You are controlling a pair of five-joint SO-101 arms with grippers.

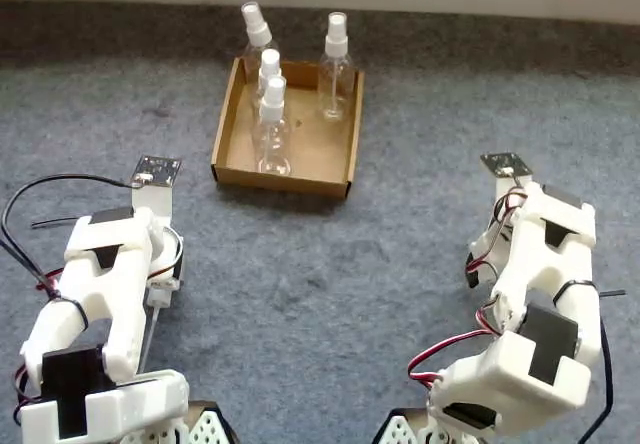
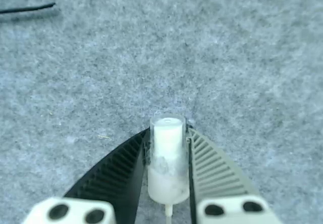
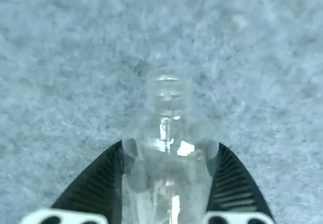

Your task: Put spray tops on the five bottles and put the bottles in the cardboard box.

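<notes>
Two tight grips
The left gripper [image 2: 168,133] pinches a spray top [image 2: 166,163]; the right gripper [image 3: 170,147] squeezes an open bottle [image 3: 169,100].

Item: clear bottle [image 3: 168,103], uncapped, threaded neck open. Clasped at the shoulders by the pincer [image 3: 170,151], with one black ribbed finger [image 3: 98,181] pressed against each side. Beneath: bench [image 3: 60,57] covered in grey felt-like fabric.
</notes>
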